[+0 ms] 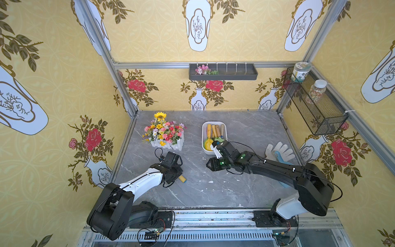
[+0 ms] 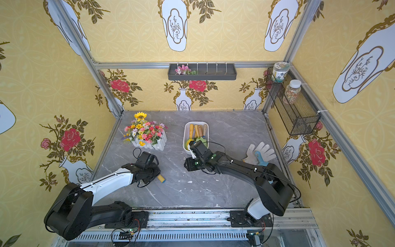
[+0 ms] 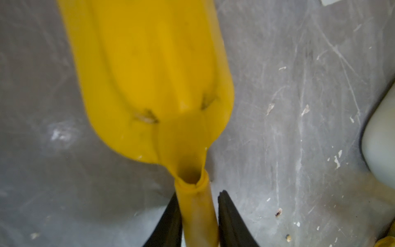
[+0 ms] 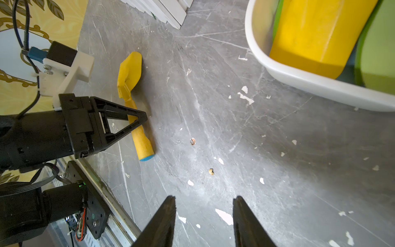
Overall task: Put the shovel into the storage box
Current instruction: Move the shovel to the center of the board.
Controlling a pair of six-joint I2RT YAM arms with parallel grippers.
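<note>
I've got the left hand (image 4: 144,116) pinching the yellow shovel (image 4: 130,70) flat on the table (image 4: 235,139), right hand (image 4: 204,197) spread, hovering between it and the tool-crowded storage box (image 4: 299,84).

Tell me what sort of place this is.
Likely a staged gardening corner in a robot test cell: white storage box of hand shovels, flower arrangement and work glove on a marble-look table, left arm and right arm mounted at its front.

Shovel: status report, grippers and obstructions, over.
Grippers: left gripper astride shovel handle, clamp unclear; right gripper open, empty. Shovel flat on table, outside storage box. Box holds other tools; right arm crowds its near end.
</note>
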